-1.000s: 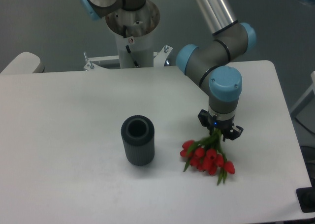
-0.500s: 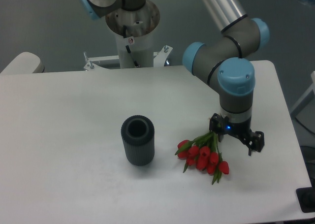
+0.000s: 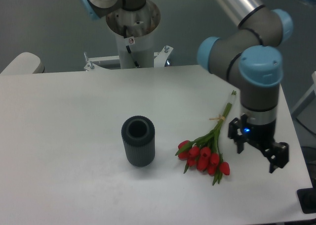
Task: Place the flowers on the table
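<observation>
Right now, in the fixed camera view, your hand (image 3: 257,152) hangs with its two fingers spread and nothing between them; it is released, and clear of the bunch. The flowers (image 3: 206,152) lie flat on the white table (image 3: 64,121), just to the picture-left of the hand and lower on the surface than it is. That side-by-side offset is the relation to mind: the hand is beside the stems, not over them and not around them, so any move away should go up or further to the picture-right and not sweep back across the bunch.

You can read the long axis plainly. It runs on a diagonal, with the cut stem ends pointing up and to the picture-right towards the far edge of the table, and the red heads fanned out at the lower left end, nearest the camera. There is only the one arm, so no question of which is nearer.

The bunch is a cluster of red tulip heads on long green stems with leaves, bound partway up by a pale tie. A dark ribbed vase (image 3: 138,140) stands upright well to the picture-left, apart from the blooms.

To my eye the placing is done.
</observation>
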You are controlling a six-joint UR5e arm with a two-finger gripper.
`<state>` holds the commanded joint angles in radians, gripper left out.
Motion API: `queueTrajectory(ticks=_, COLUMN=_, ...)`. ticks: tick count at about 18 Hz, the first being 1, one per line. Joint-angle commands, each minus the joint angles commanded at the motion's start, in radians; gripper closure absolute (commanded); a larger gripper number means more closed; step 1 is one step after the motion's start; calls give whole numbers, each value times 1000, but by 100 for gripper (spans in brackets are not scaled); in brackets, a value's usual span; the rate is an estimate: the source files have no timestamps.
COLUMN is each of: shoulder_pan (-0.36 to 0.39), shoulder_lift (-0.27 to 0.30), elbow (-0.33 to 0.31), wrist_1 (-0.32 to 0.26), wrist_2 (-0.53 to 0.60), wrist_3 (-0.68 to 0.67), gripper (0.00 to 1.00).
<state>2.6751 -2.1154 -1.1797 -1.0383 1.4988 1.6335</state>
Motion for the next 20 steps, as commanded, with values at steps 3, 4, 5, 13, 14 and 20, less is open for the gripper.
queueTrajectory(ticks=3, shoulder_pan=46, shoulder_lift=2, elbow=17, wrist_1=-43, wrist_2=-37, wrist_3=136, gripper=0)
queueTrajectory(ticks=4, shoulder_pan=60, shoulder_lift=2, elbow=17, wrist_1=-51, wrist_2=-46, wrist_3=187, gripper=0)
queueTrajectory(ticks=5, shoulder_pan=69, shoulder_lift=2, elbow=15, wrist_1=-55, wrist_2=-46, wrist_3=227, gripper=0)
queueTrajectory(ticks=13, shoulder_pan=91, shoulder_lift=9, elbow=-9, wrist_1=-49, wrist_2=-52, wrist_3=292, gripper=0)
queueTrajectory(ticks=14, shoulder_pan=91, shoulder_lift=9, elbow=-9, wrist_1=-48, wrist_2=-52, wrist_3=292, gripper=0)
queueTrajectory(ticks=20, shoulder_pan=88, shoulder_lift=12, elbow=-28, wrist_1=-43, wrist_2=-51, wrist_3=289, gripper=0)
